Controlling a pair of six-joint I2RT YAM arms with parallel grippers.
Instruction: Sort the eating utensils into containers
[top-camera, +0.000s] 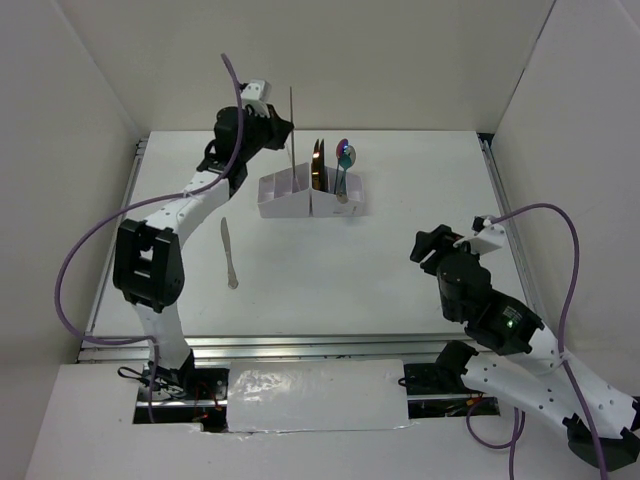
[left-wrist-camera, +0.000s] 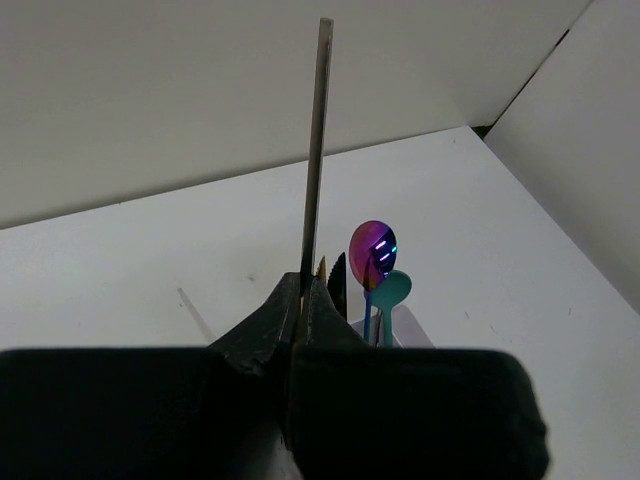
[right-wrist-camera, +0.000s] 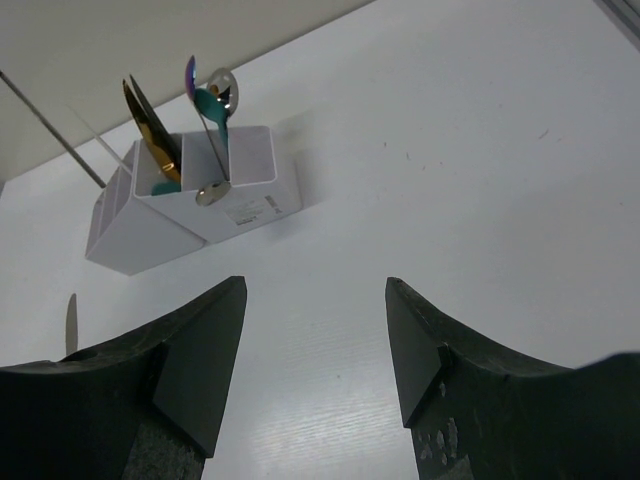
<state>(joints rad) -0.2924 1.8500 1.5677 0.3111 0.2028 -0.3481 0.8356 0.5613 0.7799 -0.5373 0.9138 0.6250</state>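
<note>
L claw clamped tight on the thin silver stick, held upright, its low end at the left part of the white organizer box; can't tell if it's inside. Gold-handled piece, purple-blue spoon & teal spoon stand in the box's right compartments. R claw gapes wide w/ nothing in it, above the bench, well apart from the box; silver knife lies flat on the bench left of the box.

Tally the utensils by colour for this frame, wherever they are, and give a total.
Silver: 3 (silver stick, silver knife, silver spoon)
Gold: 1 (gold piece)
Black: 1 (black knife)
Purple-blue: 1 (purple-blue spoon)
Teal: 1 (teal spoon)
Total clearly seen: 7
</note>
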